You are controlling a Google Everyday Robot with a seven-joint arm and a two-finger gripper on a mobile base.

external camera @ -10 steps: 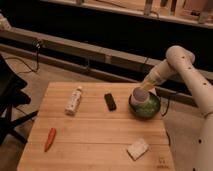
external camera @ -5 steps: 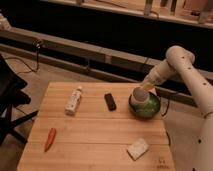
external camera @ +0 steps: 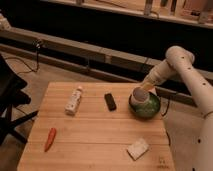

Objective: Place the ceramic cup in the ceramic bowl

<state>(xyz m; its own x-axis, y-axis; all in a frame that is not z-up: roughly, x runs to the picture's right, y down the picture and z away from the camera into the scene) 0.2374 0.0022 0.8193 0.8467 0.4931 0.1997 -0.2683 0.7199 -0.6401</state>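
Note:
A green ceramic bowl (external camera: 149,109) sits near the right edge of the wooden table (external camera: 95,135). A pale ceramic cup (external camera: 140,96) with a dark inside is at the bowl's left rim, partly over the bowl. My gripper (external camera: 145,88) reaches down from the white arm at the right and sits at the cup's far upper side. Whether the cup rests in the bowl or hangs just above it, I cannot tell.
A white bottle (external camera: 74,100) lies at the table's left. A black rectangular object (external camera: 110,101) lies left of the bowl. A red chili (external camera: 50,139) is at the front left, a pale sponge (external camera: 138,148) at the front right. A dark chair (external camera: 10,100) stands at the left.

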